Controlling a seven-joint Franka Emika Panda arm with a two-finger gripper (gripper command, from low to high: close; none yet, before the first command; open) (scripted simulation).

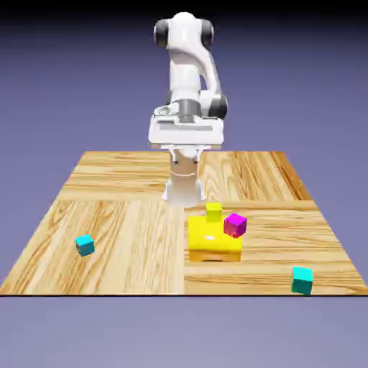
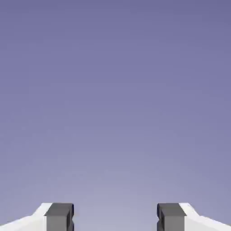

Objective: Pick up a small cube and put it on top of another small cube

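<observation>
A white robot arm (image 1: 188, 79) stands near the middle of a square, light wooden table (image 1: 129, 266), its two-finger gripper (image 1: 187, 157) high above the wood, near the arm's own base. The grey fingertips (image 2: 60, 216) are well apart with nothing between them; past them the hand view shows only plain blue-violet backdrop. The small, plain bluish-cyan cube (image 1: 85, 245) lies on the wood toward the exterior view's left, at about eight o'clock from the fingers in that view, well out to the side and nearer the camera. The coming move probably turns on that sideways and forward reach, followed by a drop with the fingers pointing down. The cube has no long axis; it sits turned at an angle to the table edges, so the hand may need to roll to match its faces. Nothing stands close around it. At about five o'clock from the gripper is a big, glossy yellow block (image 1: 215, 246), with a small yellow cube (image 1: 214, 211) and a small magenta cube (image 1: 235, 225) at it; whether either rests on top, I cannot tell. A greener teal cube (image 1: 302, 280) lies at about four o'clock, near the front edge. The yellow group seems off the direct path, but a low carry rightward could knock it.
</observation>
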